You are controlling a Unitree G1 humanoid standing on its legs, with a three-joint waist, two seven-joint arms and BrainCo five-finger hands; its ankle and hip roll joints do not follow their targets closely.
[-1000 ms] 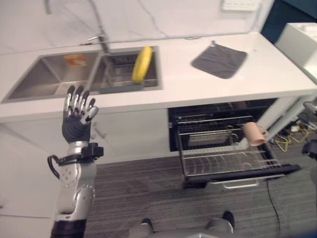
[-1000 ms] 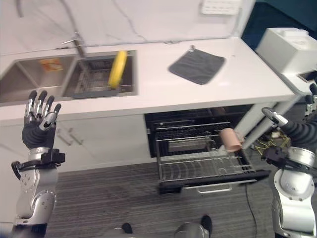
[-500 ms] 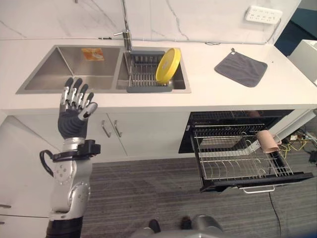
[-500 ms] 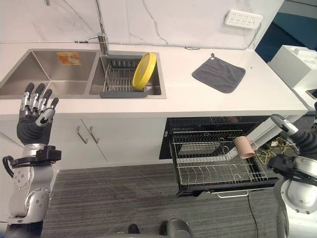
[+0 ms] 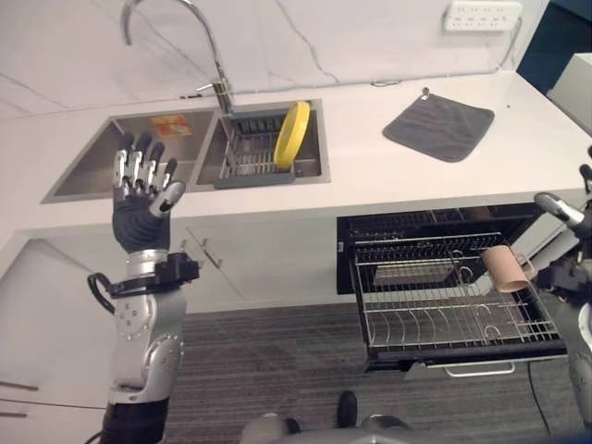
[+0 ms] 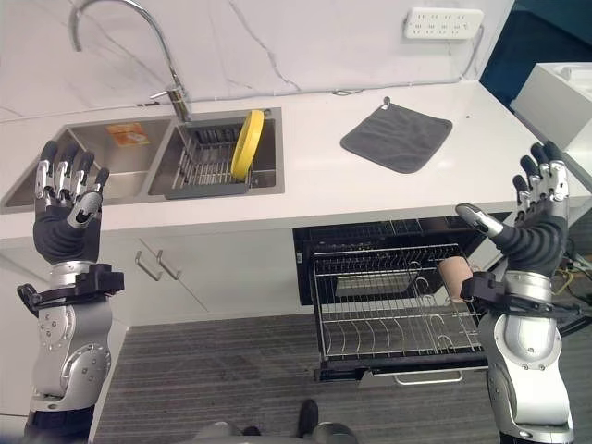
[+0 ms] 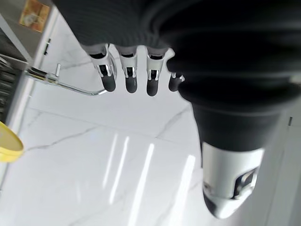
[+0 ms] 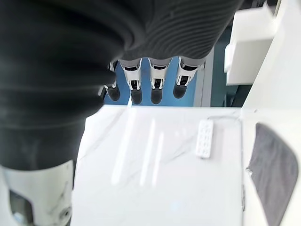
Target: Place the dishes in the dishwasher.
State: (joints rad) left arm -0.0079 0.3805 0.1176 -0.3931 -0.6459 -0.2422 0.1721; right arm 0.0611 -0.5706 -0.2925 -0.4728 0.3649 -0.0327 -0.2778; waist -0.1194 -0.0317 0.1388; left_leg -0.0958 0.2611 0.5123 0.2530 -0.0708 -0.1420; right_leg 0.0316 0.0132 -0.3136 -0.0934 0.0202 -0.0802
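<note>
wall: we see white marble with grey veins (image 6: pixel 305 37), white socket strip (image 6: pixel 443 22) at upper right | counter: white worktop (image 6: pixel 305 157), steel double sink (image 6: pixel 102 162), curved tap (image 6: pixel 139 37), grey cloth (image 6: pixel 396 138) lying flat | below: white cabinet doors with bar handles (image 6: pixel 166 268) | floor: grey striped carpet (image 6: pixel 240 370)

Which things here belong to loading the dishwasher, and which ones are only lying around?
Belong to the job:
- round yellow plate standing in the sink rack
- pulled-out wire dishwasher rack
- pink cup on that rack
- open left hand and right hand, both empty

Just lying about:
- grey cloth on the counter
- curved faucet
</note>
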